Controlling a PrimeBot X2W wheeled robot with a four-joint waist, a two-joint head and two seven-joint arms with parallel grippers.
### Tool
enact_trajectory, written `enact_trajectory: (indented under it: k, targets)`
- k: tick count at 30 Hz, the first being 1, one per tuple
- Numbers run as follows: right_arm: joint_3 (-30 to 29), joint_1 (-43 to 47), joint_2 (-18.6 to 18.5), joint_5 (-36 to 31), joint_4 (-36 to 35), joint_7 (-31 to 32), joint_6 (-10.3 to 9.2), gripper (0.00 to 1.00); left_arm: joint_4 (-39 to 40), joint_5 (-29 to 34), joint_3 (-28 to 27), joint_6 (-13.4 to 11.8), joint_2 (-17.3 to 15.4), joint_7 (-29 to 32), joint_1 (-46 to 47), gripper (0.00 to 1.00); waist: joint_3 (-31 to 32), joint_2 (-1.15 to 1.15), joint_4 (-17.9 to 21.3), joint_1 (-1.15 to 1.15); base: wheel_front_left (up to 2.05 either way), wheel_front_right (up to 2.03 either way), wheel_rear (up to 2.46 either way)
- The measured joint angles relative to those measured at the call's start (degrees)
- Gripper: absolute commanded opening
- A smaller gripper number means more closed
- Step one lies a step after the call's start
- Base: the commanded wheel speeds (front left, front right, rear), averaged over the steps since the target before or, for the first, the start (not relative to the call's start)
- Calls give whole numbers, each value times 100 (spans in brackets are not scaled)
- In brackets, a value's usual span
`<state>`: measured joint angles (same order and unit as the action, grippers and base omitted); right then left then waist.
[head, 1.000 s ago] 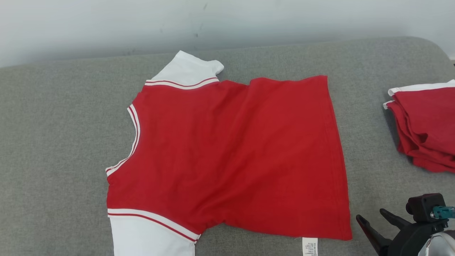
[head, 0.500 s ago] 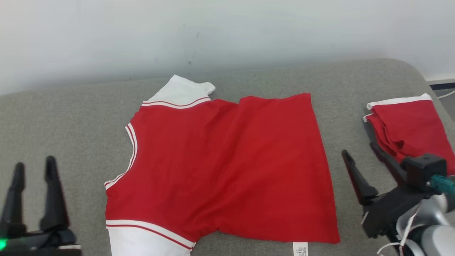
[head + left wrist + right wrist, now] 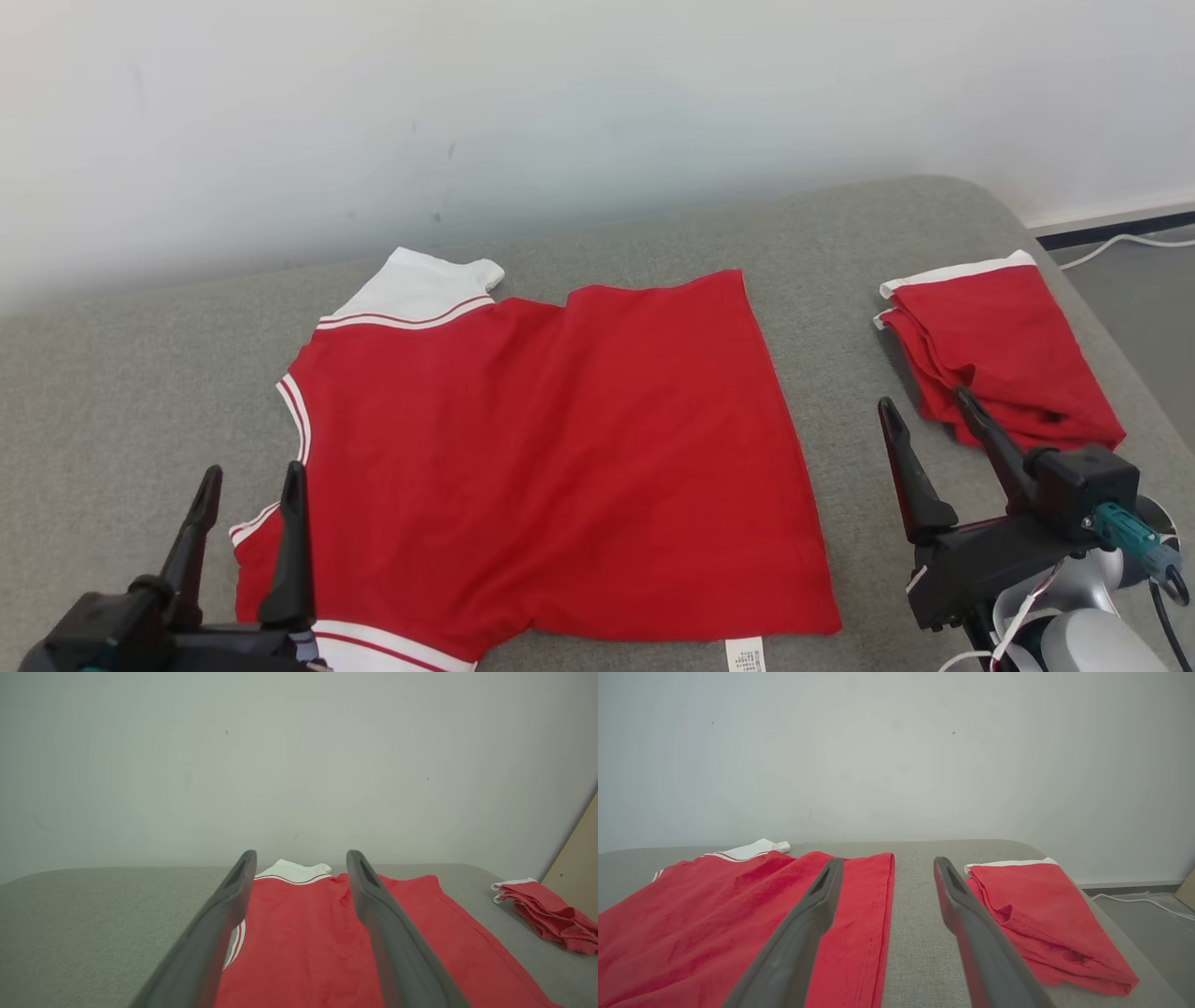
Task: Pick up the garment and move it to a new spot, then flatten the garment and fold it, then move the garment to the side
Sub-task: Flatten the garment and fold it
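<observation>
The garment (image 3: 551,448) is a red T-shirt with white sleeves and striped trim. It lies spread flat on the grey cushion (image 3: 112,392), collar toward the left, hem toward the right. My left gripper (image 3: 252,481) hovers open at the lower left, fingertips over the shirt's collar edge. The left wrist view shows the garment (image 3: 299,942) between and beyond the left gripper (image 3: 301,858) fingers. My right gripper (image 3: 920,406) stands open at the lower right, over bare cushion past the hem. In the right wrist view the right gripper (image 3: 887,863) holds nothing, and the garment (image 3: 714,914) lies to its left.
A folded red garment with white trim (image 3: 999,350) lies at the cushion's right end, also in the right wrist view (image 3: 1036,914). A pale wall (image 3: 560,112) stands behind. Floor and a white cable (image 3: 1120,245) show at the far right.
The head camera has tilted up and turned, so the whole picture shifted. Both grippers have risen further into view, the left one now near the collar. The garment lies as before.
</observation>
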<state>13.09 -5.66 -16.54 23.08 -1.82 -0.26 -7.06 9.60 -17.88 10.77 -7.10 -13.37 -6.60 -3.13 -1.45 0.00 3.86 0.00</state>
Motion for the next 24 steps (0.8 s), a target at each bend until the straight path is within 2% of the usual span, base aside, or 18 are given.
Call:
enact_trajectory:
  k: [13, 24]
  targets:
    - [-65, 53, 24, -96, 332, -558, 0, 100, -563, 155, -26, 0, 145, -108, 126, 100, 107, 0, 24, 0, 0, 0, 0]
    - [-8, 103, 36, -124, 368, -790, 0, 100, -660, 175, -53, 0, 169, -43, 18, 100, 55, 0, -42, 0, 0, 0, 0]
